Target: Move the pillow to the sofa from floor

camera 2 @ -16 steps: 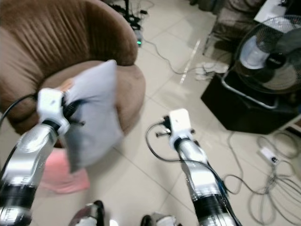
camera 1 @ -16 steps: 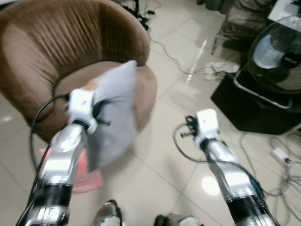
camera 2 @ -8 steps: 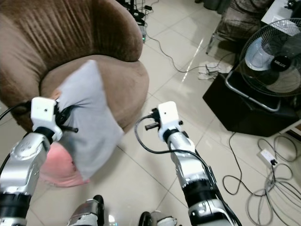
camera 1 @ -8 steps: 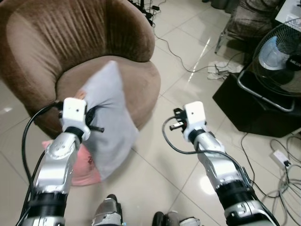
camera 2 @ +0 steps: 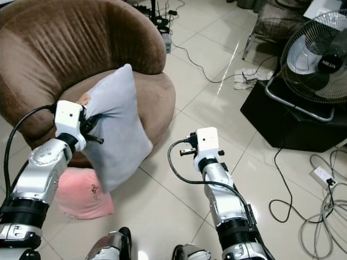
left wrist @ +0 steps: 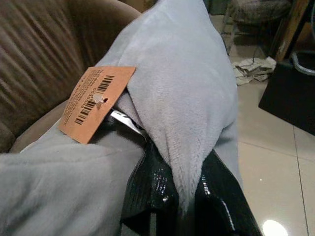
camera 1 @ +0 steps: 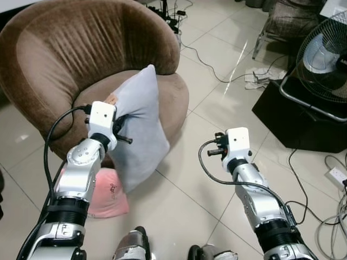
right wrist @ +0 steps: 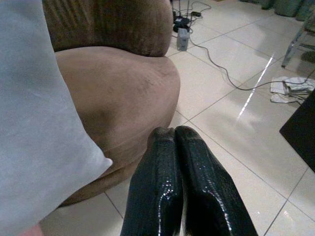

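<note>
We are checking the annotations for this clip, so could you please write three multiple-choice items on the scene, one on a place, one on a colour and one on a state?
1. Where does the pink pillow lie?
A. On the sofa seat
B. On the floor at the foot of the brown sofa
C. On the black box beside the fan

2. What colour is the pillow held up in front of the sofa?
A. Grey
B. Green
C. Yellow

3. How is the right gripper?
A. Clamped on the pillow
B. Wide open
C. Shut on nothing

Answers:
1. B, since it rests on the tiles against the sofa's base.
2. A, as the eye views and the left wrist view show grey fabric with an orange tag.
3. C, as the right wrist view shows its fingers pressed together over the floor, while the left gripper pinches the pillow's edge.
</note>
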Robot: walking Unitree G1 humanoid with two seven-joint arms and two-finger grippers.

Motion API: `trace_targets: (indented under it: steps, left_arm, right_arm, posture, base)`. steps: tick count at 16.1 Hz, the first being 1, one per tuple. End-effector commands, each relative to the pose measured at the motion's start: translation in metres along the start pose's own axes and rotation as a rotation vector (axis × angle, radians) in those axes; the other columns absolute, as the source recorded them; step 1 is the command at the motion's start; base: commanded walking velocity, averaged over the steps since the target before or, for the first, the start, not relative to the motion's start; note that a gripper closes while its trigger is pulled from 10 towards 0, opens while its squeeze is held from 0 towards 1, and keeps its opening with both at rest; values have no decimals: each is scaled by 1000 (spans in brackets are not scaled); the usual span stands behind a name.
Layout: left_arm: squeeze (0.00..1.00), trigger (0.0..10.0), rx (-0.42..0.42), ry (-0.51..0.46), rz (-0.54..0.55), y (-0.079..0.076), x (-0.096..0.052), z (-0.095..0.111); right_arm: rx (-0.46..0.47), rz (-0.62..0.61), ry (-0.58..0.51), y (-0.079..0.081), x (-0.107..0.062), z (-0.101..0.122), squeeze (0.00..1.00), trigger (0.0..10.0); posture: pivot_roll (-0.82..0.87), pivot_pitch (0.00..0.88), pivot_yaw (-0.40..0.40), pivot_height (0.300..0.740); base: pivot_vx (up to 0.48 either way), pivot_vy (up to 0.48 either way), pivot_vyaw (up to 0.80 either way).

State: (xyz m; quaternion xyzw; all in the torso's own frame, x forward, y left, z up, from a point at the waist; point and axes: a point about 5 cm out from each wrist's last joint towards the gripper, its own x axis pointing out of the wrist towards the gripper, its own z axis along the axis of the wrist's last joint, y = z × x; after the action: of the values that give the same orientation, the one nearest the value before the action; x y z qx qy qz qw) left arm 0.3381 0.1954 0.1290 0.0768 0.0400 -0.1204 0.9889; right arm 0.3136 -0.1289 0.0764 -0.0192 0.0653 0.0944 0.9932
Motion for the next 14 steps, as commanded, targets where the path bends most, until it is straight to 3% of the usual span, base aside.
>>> trace_targets:
  steps: [1, 6, 9, 14]
  left_arm:
    - [0, 0, 21, -47, -27, -4, 6, 11]
    - [0, 0, -5, -65, -40, -8, 19, 13]
    - [0, 0, 13, -99, -43, -8, 28, 25]
    - [0, 0, 9, -104, -39, -10, 33, 22]
  right_arm:
    - [0, -29, -17, -5, -1, 1, 0, 10000]
    - [-2, -67, -39, -11, 8, 10, 0, 10000]
    - [-12, -39, -66, -3, 21, 21, 0, 10000]
    - [-1, -23, -63, 5, 28, 21, 0, 10000]
  posture:
    - [-89, 108, -16, 740]
    - [-93, 63, -27, 740]
    - [-88, 37, -24, 740]
    - [-87, 22, -31, 740]
  base:
    - [0, 0, 0]
    - [0, 0, 0]
    - [0, 0, 0]
    - [0, 0, 0]
